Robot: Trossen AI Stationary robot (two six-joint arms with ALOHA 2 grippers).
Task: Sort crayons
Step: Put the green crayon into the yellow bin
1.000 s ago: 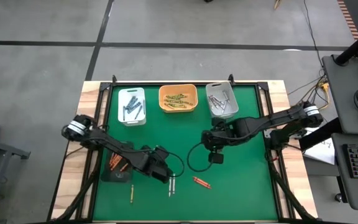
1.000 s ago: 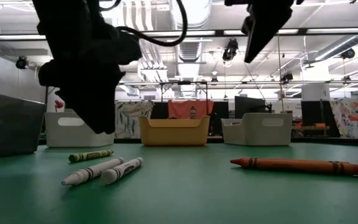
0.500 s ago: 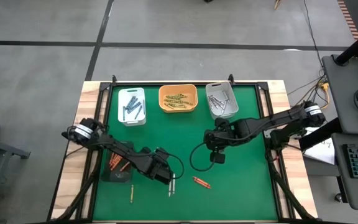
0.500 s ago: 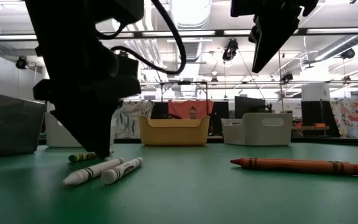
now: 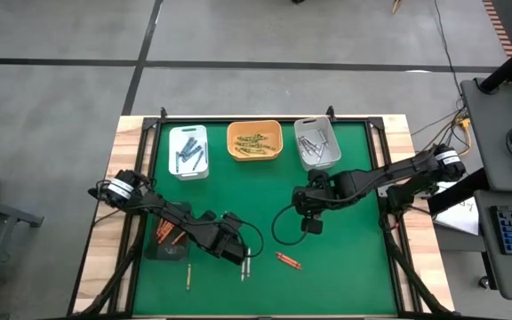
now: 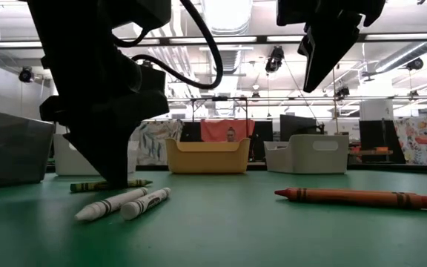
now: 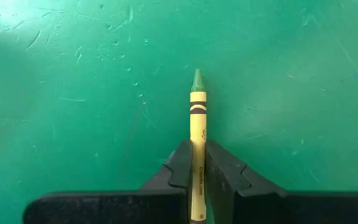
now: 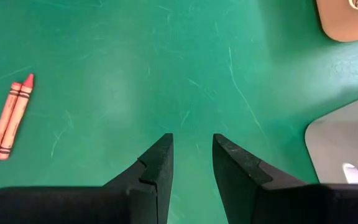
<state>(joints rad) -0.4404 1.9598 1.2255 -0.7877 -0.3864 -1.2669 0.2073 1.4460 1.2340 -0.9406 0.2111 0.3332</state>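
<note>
Left wrist view showed the left gripper [image 7: 197,163] clenched on a yellow-green crayon [image 7: 197,130]: the stick ran straight up the middle of the frame, its rear half pinched between the two dark fingers [image 7: 180,169] and its green tip pointing toward the top, over the green mat [image 7: 73,93]. In the low view that crayon [image 6: 110,185] lay level just at the mat at left of centre, under the dark bulk of the left gripper [image 6: 113,174], with two white crayons [image 6: 124,203] side by side just in front of it and a red-orange crayon pair [image 6: 362,197] at lower right.

In the high view the left gripper [image 5: 238,252] sat low at lower centre-left of the mat. The right gripper [image 5: 310,222] hung right of centre, above the mat; its own camera showed its jaws parted with nothing between them, the red-orange pair [image 8: 10,121] at the left edge of that frame.

Along the mat's upper edge stood a white tray [image 5: 188,169], an orange tray [image 5: 254,125] and a grey tray [image 5: 301,125], each with crayons inside. A dark tray [image 5: 152,251] at lower left held red-orange crayons.
</note>
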